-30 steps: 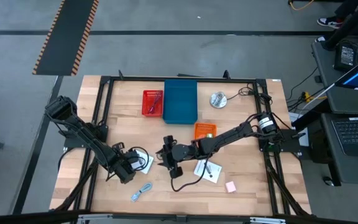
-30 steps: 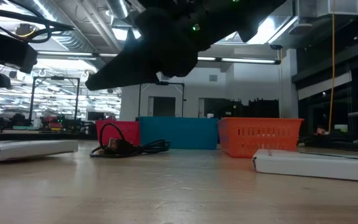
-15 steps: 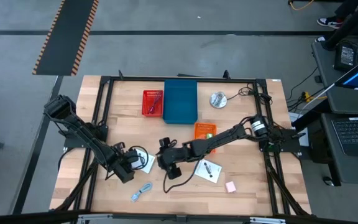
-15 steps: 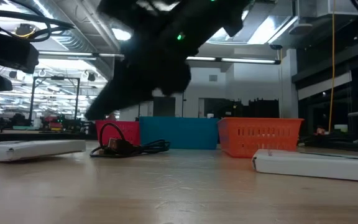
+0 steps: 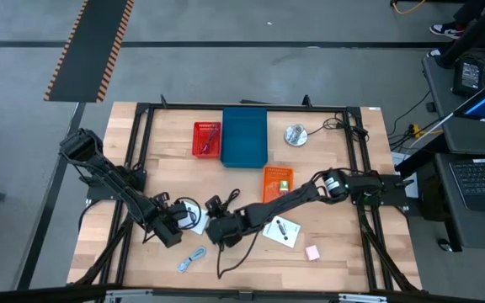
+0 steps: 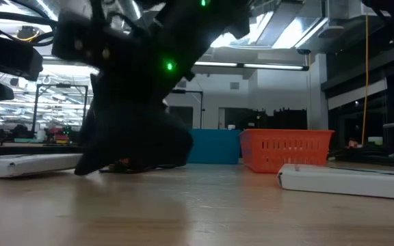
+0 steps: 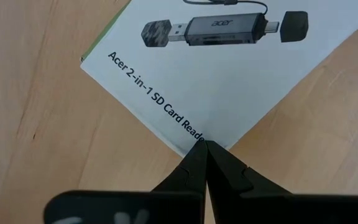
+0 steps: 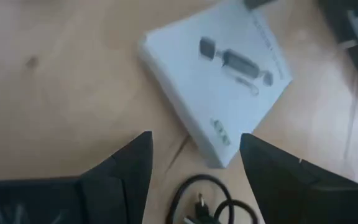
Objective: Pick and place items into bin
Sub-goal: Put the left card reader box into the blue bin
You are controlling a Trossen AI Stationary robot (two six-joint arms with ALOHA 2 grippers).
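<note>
A white card [image 7: 229, 74] printed with a card reader lies flat on the table at the near left. My left gripper [image 7: 205, 146] points down, shut, with its tips at that card's corner [image 7: 194, 138]. My right gripper [image 8: 196, 140] reaches in from the right, open and low. The black coiled cable [image 8: 210, 199] lies between its fingers, and the same card [image 8: 222, 87] lies just beyond. In the low view my right gripper [image 6: 128, 137] hides the cable. A second white card [image 5: 282, 231], a pink block [image 5: 313, 252] and a light-blue cable [image 5: 192, 258] lie untouched. My left gripper's shut fingertips [image 7: 197, 158] point down at the white card's corner. I cannot tell whether they touch it. The card lies flat on the table.
An orange bin [image 5: 278, 178] stands mid-table. A red bin [image 5: 207, 139] and a blue bin [image 5: 244, 136] stand at the far side, with a round silver disc [image 5: 295, 135] to their right. The black frame rails [image 5: 133, 168] run along both table sides.
My right gripper has moved toward the table's left edge and down while rolling about its own line. It has stayed open and now stands low over the black cable, close to the left card. The cable and the cards have kept still.
</note>
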